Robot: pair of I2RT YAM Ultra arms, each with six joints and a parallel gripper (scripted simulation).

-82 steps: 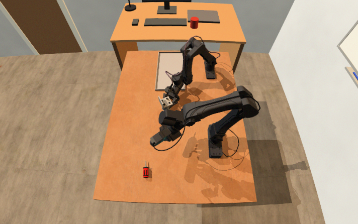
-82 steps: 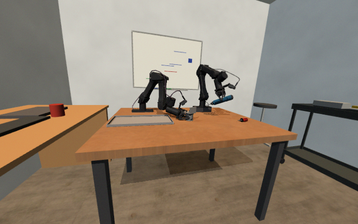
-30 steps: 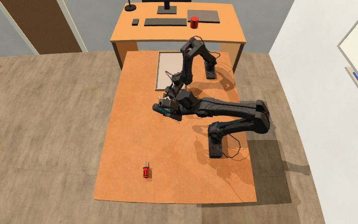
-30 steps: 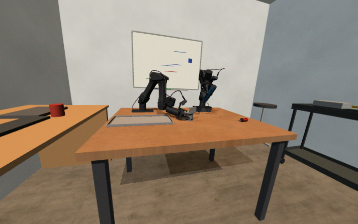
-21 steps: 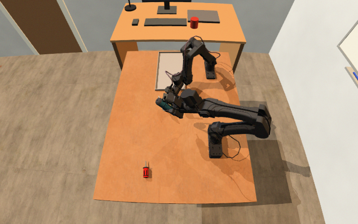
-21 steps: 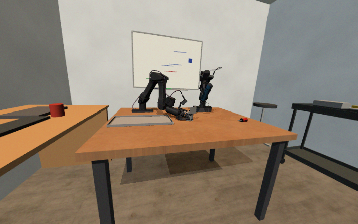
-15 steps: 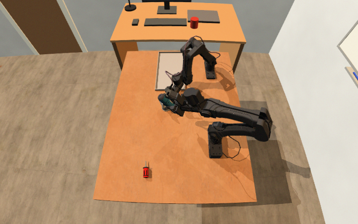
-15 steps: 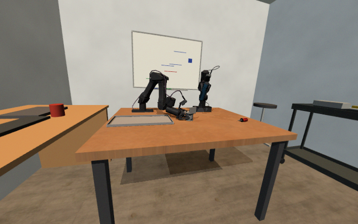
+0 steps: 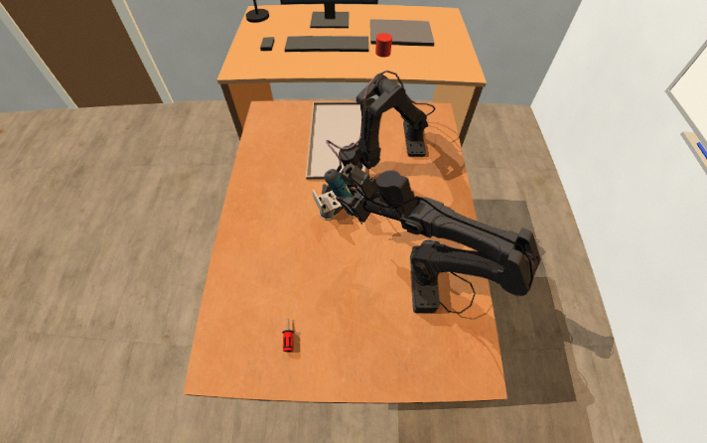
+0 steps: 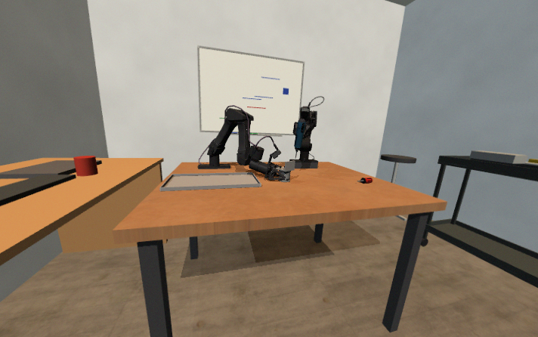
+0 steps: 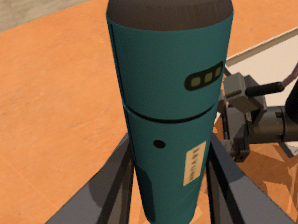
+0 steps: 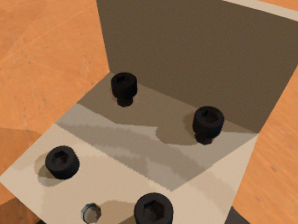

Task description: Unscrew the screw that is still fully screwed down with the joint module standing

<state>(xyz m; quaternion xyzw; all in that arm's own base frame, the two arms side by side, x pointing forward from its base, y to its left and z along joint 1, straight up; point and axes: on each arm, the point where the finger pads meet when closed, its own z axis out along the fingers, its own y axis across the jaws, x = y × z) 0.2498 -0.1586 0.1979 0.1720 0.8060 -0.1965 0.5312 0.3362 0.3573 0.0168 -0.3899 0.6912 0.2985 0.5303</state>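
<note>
The electric screwdriver [image 9: 338, 183] [image 10: 299, 134] [image 11: 167, 100] is held by the left gripper [image 9: 346, 191] [image 10: 300, 134] [image 11: 169, 138] – partly open, closed around its barrel – above the bench [image 9: 271, 250] [image 10: 301, 198]. The joint module [image 9: 327, 215] [image 10: 286, 179] stands under the bracket [image 9: 330, 201] [image 10: 290, 165] [image 12: 200, 65], held by the half-open right gripper [image 10: 279, 174] [image 11: 235, 142]. On the bracket, two screws [image 12: 124, 86] [image 12: 208, 121] beside its upright plate stand raised – the left front screw [image 12: 62, 161] looks seated. Whether the driver's tip touches anything cannot be told.
</note>
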